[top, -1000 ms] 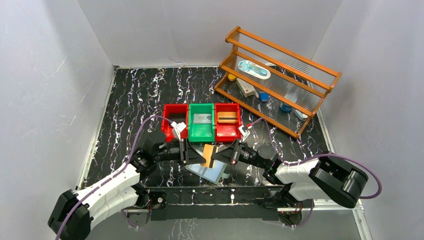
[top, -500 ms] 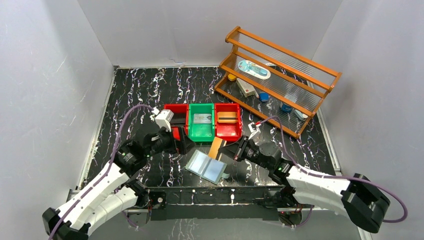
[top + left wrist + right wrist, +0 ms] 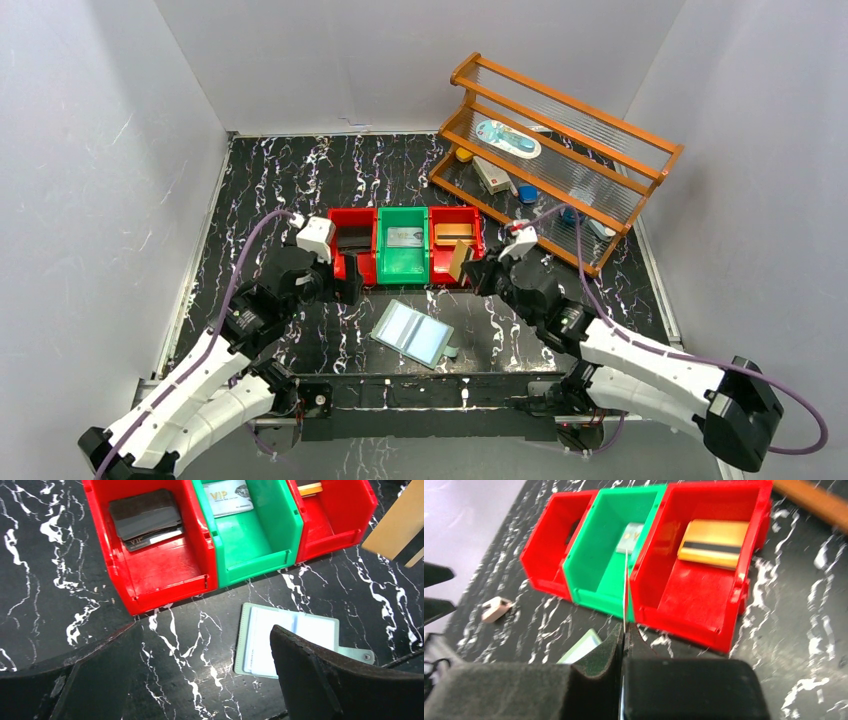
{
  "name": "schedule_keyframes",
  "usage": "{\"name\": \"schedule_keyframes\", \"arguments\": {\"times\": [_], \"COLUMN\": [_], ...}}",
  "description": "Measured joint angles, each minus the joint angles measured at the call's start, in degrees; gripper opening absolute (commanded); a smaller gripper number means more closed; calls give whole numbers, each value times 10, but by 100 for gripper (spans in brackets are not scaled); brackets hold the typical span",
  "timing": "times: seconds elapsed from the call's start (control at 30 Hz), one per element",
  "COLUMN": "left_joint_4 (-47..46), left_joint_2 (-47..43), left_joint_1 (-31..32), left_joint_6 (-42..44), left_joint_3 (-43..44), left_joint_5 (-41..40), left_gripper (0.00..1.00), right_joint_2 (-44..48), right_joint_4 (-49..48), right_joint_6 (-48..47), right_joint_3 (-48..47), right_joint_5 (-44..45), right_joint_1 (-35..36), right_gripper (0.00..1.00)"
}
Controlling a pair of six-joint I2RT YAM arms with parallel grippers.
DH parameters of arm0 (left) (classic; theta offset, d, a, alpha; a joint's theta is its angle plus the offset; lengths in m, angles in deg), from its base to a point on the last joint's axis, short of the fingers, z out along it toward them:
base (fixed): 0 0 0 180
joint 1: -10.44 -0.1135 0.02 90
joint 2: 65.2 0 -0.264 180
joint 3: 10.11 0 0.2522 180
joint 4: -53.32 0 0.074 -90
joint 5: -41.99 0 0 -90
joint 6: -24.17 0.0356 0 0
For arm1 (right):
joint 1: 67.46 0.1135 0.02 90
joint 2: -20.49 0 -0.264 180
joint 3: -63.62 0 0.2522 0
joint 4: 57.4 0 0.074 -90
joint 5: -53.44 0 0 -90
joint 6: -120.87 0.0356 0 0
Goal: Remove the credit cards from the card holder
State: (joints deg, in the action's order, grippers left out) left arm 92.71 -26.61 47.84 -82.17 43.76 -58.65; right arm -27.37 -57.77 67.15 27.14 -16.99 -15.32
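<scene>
right pincer (image 3: pixel 623 639) pinching tan card (image 3: pixel 460 261) at red bin (image 3: pixel 696 597) front | left pincer (image 3: pixel 207 670) spread wide | card holder (image 3: pixel 412 333) open between them, toward table (image 3: pixel 300 180) near edge

The right claw (image 3: pixel 471 272) grips a tan card (image 3: pixel 459 258) by the right-hand red bin (image 3: pixel 439 266).

Bright, even light; right wrist view blurred, right gripper (image 3: pixel 624 639) out of focus.

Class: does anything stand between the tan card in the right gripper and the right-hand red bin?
Nothing visible does. The right gripper holds the tan card by the near wall of the right-hand red bin; a gold card lies flat at its back.
</scene>
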Motion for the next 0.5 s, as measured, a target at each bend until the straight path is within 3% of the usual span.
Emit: {"name": "schedule_keyframes", "arguments": {"times": [0.5], "left_joint_4": [-3], "left_joint_2": [-32], "left_joint_1": [0], "left_joint_6": [7], "left_joint_3": [-17], "left_joint_5": [-68], "left_gripper": [98], "right_joint_2": [-264], "right_joint_4": [38], "right_joint_6": [-385], "right_joint_3": [-221], "right_joint_5": [79], "right_joint_1": [0], "right_gripper": [0]}}
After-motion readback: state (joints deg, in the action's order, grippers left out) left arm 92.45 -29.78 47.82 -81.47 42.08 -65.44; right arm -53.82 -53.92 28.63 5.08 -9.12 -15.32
